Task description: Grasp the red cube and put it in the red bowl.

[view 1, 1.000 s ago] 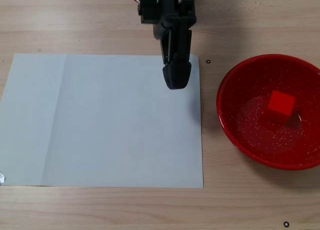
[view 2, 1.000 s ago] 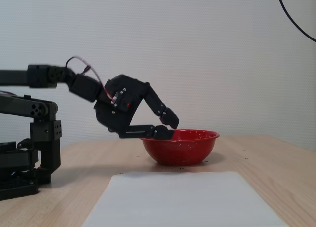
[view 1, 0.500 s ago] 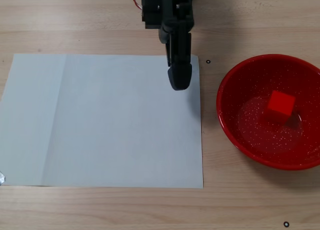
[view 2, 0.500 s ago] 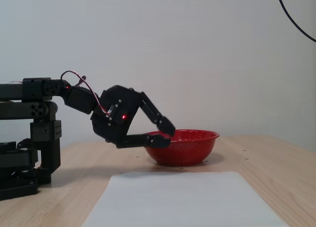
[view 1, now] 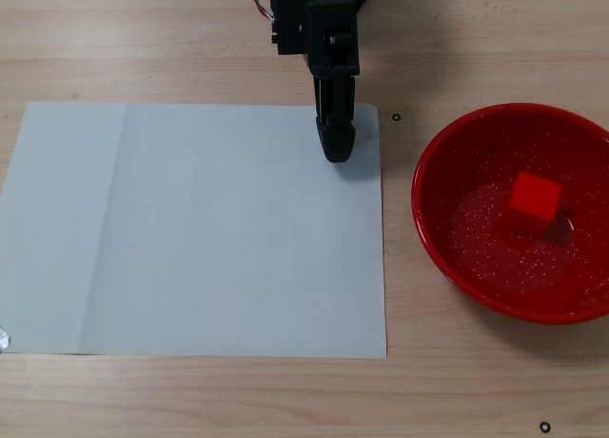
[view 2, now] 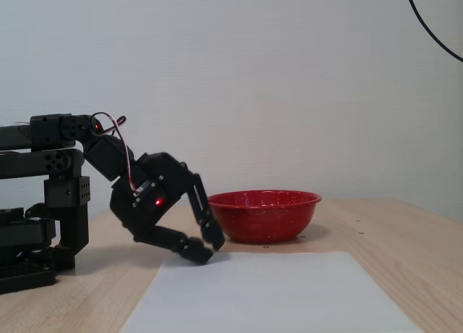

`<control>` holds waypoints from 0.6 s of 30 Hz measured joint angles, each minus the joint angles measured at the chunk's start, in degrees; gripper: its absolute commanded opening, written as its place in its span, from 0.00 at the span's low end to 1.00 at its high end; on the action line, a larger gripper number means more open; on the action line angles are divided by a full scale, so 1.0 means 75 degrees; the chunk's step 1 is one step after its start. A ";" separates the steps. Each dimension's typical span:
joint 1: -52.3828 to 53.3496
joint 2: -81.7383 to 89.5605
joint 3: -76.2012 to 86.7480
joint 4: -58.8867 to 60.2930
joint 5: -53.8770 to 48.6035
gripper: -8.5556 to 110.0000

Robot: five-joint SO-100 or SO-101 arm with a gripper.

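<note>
The red cube (view 1: 533, 198) rests inside the red bowl (view 1: 430, 176) at the right of the table in a fixed view from above. In the side fixed view the bowl (view 2: 264, 218) hides the cube. My gripper (view 1: 336, 153) is well left of the bowl, pointing down over the top right corner of a white paper sheet (view 1: 190, 228). From the side, the gripper (view 2: 208, 249) hangs just above the sheet's far edge, its fingertips drawn together with nothing between them.
The white sheet (view 2: 275, 289) covers the table's middle. The arm's base (view 2: 43, 224) stands at the left in the side view. Small black marks (view 1: 396, 117) dot the wooden tabletop (view 1: 285, 400).
The arm has folded back toward its base and dropped the gripper from bowl-rim height down to the sheet. The jaws have hardly changed. Cube and bowl have not moved.
</note>
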 measured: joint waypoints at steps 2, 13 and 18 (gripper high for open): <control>0.0000 0.0129 0.0000 0.0234 0.0000 0.07; 0.0000 0.0141 0.0000 0.0293 0.0012 0.07; 0.0000 0.0141 0.0000 0.0293 0.0012 0.07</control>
